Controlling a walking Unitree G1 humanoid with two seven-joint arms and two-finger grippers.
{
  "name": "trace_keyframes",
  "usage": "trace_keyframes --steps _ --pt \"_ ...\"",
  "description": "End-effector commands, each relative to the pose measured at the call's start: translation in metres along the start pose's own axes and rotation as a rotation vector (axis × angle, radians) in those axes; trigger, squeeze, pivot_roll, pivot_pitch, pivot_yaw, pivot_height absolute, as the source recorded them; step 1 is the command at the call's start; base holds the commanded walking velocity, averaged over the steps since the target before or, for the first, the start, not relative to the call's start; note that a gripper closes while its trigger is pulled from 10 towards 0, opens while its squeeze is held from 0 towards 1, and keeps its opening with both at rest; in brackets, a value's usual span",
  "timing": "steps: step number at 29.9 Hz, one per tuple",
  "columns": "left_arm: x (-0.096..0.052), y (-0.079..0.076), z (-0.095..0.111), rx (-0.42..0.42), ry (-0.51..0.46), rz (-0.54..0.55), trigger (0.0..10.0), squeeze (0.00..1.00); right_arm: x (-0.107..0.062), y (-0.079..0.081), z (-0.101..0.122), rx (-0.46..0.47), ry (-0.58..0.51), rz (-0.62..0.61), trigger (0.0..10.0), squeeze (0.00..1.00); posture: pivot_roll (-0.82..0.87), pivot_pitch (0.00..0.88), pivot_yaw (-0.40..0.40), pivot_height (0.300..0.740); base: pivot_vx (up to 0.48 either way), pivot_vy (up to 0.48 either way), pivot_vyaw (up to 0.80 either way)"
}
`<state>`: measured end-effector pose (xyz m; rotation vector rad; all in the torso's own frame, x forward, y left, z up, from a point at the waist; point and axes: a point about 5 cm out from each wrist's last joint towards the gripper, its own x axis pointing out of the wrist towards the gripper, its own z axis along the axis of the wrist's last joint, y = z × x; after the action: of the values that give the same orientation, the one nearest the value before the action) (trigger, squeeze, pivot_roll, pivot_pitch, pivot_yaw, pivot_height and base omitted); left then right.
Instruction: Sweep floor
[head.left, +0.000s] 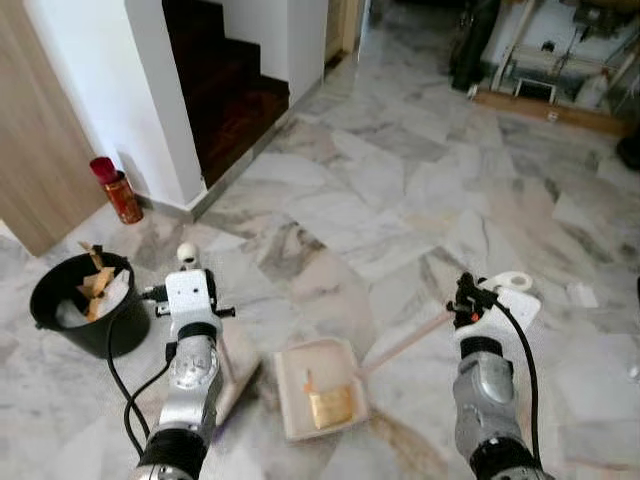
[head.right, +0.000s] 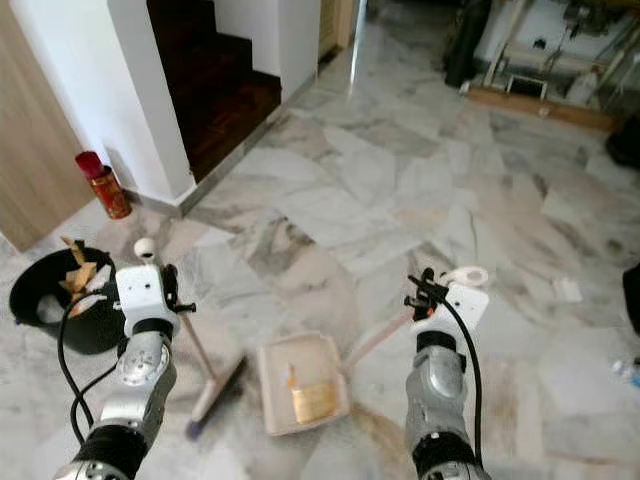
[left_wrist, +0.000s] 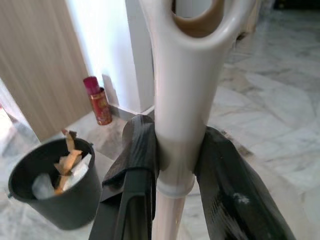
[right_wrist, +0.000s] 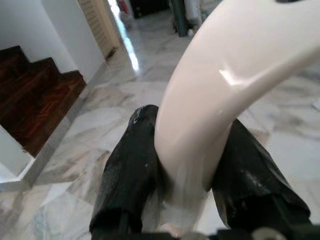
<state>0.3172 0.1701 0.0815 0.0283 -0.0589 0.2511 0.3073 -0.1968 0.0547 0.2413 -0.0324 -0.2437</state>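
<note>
My left gripper (left_wrist: 176, 129) is shut on the white broom handle (left_wrist: 182, 95), just below its looped end. The handle slants down to the broom head (head.right: 215, 393) on the marble floor, left of the dustpan. The cream dustpan (head.left: 298, 368) lies flat between my arms with a brown scrap of debris (head.left: 330, 405) in it. Its long handle (head.left: 405, 342) rises to the right, and my right gripper (right_wrist: 190, 122) is shut on the looped end (head.left: 512, 282).
A black bin (head.left: 45, 292) holding paper scraps stands at the left, near my left arm. A red can (head.left: 120, 195) sits by the white wall corner, with dark stairs (head.left: 230, 90) behind. Equipment (head.left: 550, 60) lines the far right. A white scrap (head.left: 583, 293) lies on the floor.
</note>
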Motion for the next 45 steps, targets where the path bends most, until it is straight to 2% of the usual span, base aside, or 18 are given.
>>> trace_keyframes --steps 1,45 --pt "0.0032 -0.0021 0.009 -0.002 -0.039 -0.004 10.0 0.0 0.0046 -0.0003 0.0098 0.004 -0.046 -0.005 10.0 0.0 -0.02 0.051 -0.015 0.74 0.0 0.394 0.0" --pt "0.0059 -0.001 0.0093 0.006 -0.039 -0.008 10.0 0.0 0.0053 0.0035 0.0084 0.014 -0.041 -0.001 10.0 0.0 -0.02 0.007 -0.005 0.74 0.0 0.393 0.0"
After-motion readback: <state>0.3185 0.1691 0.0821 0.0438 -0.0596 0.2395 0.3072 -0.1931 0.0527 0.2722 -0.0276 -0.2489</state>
